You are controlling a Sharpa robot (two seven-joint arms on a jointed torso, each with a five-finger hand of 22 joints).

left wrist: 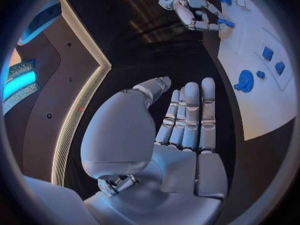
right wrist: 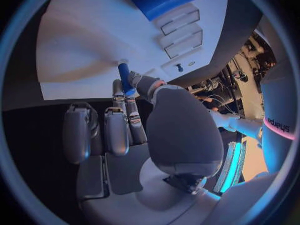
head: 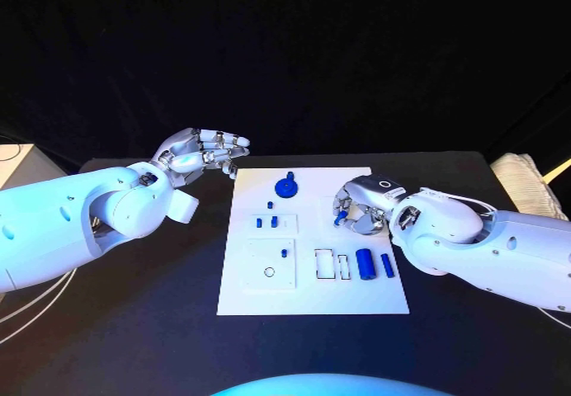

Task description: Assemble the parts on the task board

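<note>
1. Head view: a white task board (head: pixel 312 297) is seen lying in the middle of the black table (head: pixel 131 330), with a white arm at each side of it.
2. The right hand (head: pixel 357 206) is held over the board's right edge, and a small blue peg (head: pixel 342 217) is pinched between its thumb and a finger.
3. In the right wrist view the same blue peg (right wrist: pixel 124 77) is seen gripped at the fingertips (right wrist: pixel 134 78) of the right hand (right wrist: pixel 137 130), just above the white board (right wrist: pixel 94 40); whether the peg touches the board cannot be told.
4. The left hand (head: pixel 200 153) is held off the board's far left corner, above the table, and nothing is held in it.
5. In the left wrist view the fingers (left wrist: pixel 190 115) of the left hand (left wrist: pixel 162 140) are shown straight and close together beside the thumb, holding nothing.
6. A blue knob-shaped part (head: pixel 285 185) is found near the far end of the board.
7. Two small blue pegs (head: pixel 266 222) are seen standing in a raised white block left of centre.
8. A large blue cylinder (head: pixel 365 264) and a thinner blue rod (head: pixel 387 265) are laid side by side near the board's right edge, next to two rectangular slots (head: pixel 332 264).
</note>
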